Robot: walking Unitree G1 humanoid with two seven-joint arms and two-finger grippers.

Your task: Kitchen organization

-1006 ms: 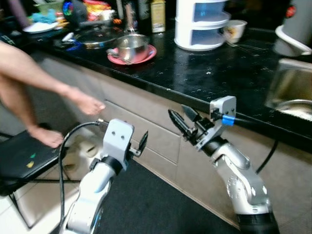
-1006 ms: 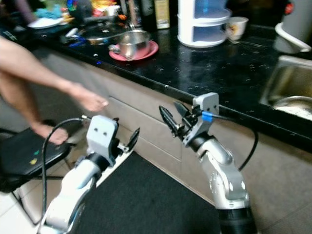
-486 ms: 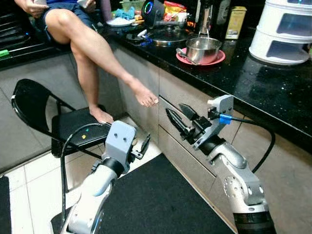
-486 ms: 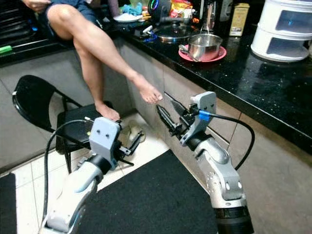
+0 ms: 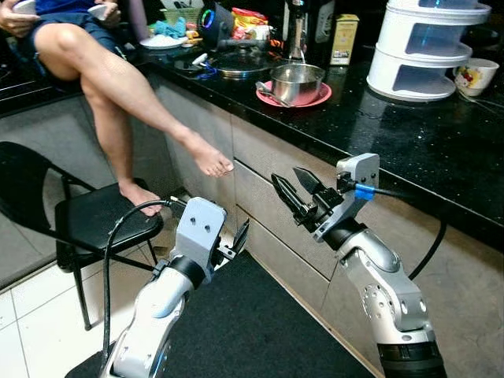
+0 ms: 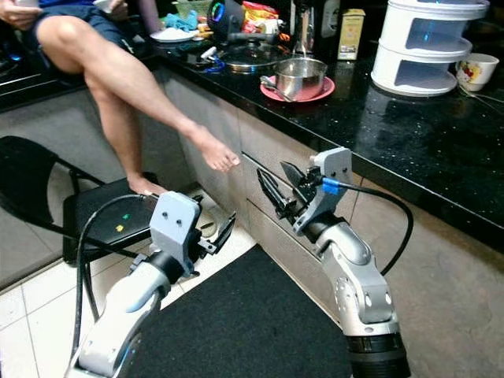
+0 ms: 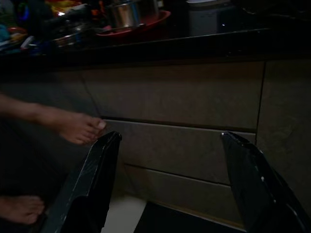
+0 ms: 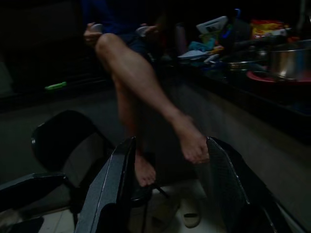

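Note:
My left gripper [image 5: 239, 237] is open and held low in front of the grey cabinet drawers [image 5: 260, 169]. My right gripper [image 5: 294, 189] is open too, raised just below the edge of the black counter [image 5: 409, 134], with nothing between its fingers. On the counter a steel pot [image 5: 297, 81] sits on a pink plate [image 5: 270, 98]. A lidded pan [image 5: 244, 61], a yellow carton [image 5: 343, 39], a white stacked container [image 5: 425, 47] and a mug [image 5: 479, 75] stand nearby. The left wrist view looks between open fingers [image 7: 99, 165] at the drawers.
A person sits at the counter's left end, one foot [image 5: 206, 156] in the air near the drawers, the other on a black folding chair [image 5: 102, 220]. A black mat [image 5: 252, 331] lies on the white tiled floor below my arms.
The camera has swung, so the whole scene shifted; the chair and the seated person came more fully into view. Both arms have shifted and turned a little with fingers open.

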